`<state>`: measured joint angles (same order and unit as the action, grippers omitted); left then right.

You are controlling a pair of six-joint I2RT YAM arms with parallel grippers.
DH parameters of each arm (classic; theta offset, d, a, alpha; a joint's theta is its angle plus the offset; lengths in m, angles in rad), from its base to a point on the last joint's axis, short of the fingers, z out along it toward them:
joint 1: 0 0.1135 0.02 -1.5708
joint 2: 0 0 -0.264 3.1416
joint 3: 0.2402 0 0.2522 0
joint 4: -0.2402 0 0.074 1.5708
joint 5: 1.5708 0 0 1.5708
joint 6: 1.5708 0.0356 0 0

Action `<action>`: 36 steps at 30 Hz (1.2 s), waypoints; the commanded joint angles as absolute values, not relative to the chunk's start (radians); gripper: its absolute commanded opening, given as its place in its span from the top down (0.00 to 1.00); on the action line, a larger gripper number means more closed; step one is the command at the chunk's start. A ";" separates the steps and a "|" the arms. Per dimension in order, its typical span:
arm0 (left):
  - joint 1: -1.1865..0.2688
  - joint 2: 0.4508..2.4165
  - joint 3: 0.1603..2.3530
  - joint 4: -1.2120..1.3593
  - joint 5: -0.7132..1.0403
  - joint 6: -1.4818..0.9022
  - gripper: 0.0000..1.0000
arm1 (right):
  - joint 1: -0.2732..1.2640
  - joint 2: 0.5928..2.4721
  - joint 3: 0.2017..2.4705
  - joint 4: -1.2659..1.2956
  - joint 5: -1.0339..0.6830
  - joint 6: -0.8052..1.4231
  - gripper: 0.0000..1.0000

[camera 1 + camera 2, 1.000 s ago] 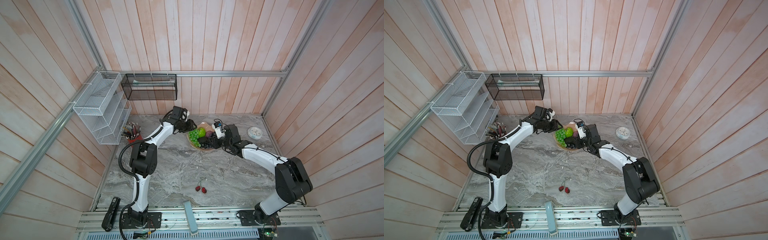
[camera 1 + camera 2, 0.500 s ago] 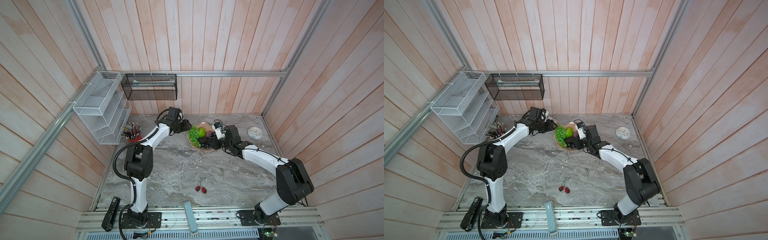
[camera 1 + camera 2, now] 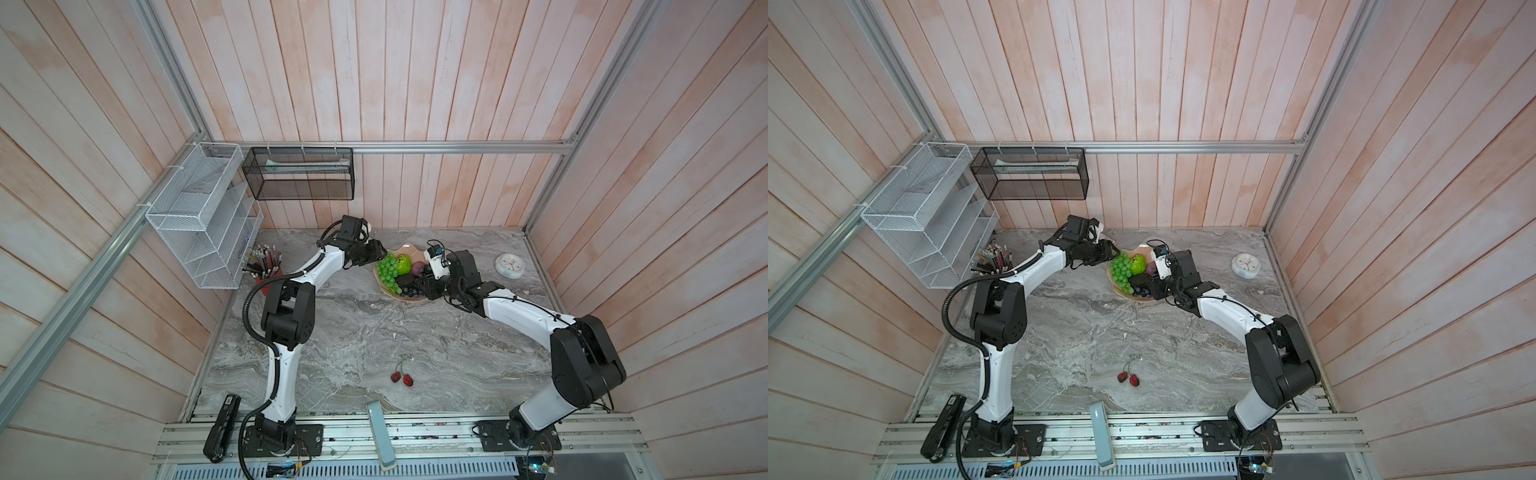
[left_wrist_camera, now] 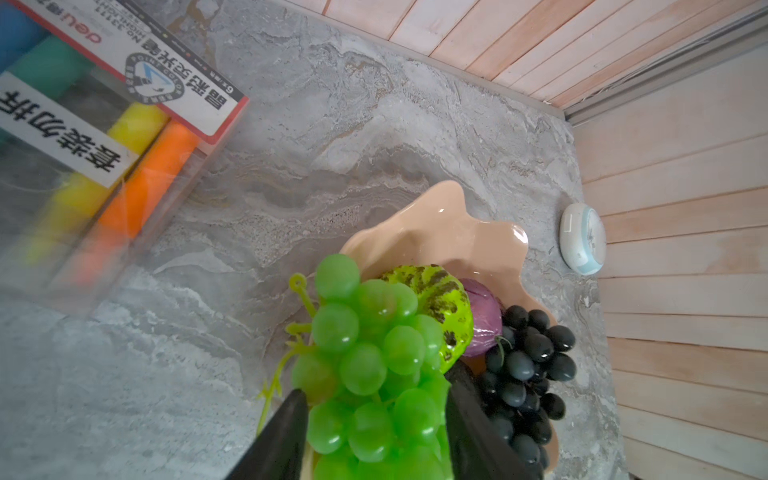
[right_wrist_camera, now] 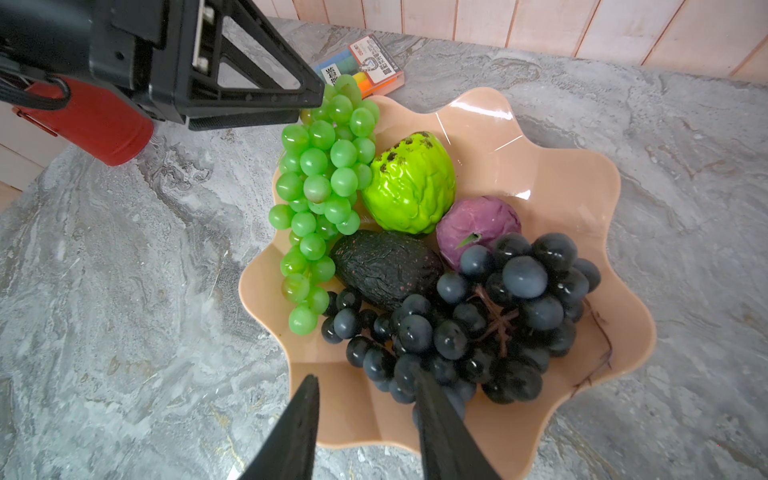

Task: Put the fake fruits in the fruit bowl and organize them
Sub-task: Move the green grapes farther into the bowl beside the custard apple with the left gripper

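Peach scalloped fruit bowl (image 5: pixel 540 174) holds 5 fake fruits (image 5: pixel 409 183); cherry pair (image 3: pixel 402 378) outside.

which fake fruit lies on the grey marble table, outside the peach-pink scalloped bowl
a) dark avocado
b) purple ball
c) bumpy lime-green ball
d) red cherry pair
d: the red cherry pair lies alone on the grey marble table, while the dark avocado, purple ball and bumpy lime-green ball sit inside the peach-pink scalloped bowl.
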<state>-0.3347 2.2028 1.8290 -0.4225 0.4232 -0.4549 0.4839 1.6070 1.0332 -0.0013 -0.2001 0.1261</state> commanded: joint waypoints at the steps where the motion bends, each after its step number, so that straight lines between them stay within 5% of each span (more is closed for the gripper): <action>1: -0.344 2.219 1.842 -0.348 0.469 -0.431 0.56 | 0.489 1.623 1.065 -0.026 -0.186 0.107 0.60; 4: -0.348 2.243 1.860 -0.347 0.477 -0.423 0.69 | 0.489 1.627 1.069 -0.034 -0.186 0.104 0.60; 16: -0.379 2.296 1.908 -0.359 0.494 -0.359 0.60 | 0.489 1.629 1.067 -0.042 -0.188 0.109 0.60; 28: -0.394 2.265 1.861 -0.297 0.648 -0.305 0.67 | 0.489 1.623 1.072 -0.047 -0.188 0.107 0.60; 36: -0.397 2.286 1.914 -0.368 0.617 -0.291 0.59 | 0.489 1.615 1.072 -0.050 -0.190 0.110 0.60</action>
<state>-0.3904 2.2833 1.9171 -0.3496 0.6064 -0.3134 0.4839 1.6150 1.0481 -0.0269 -0.1997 0.1196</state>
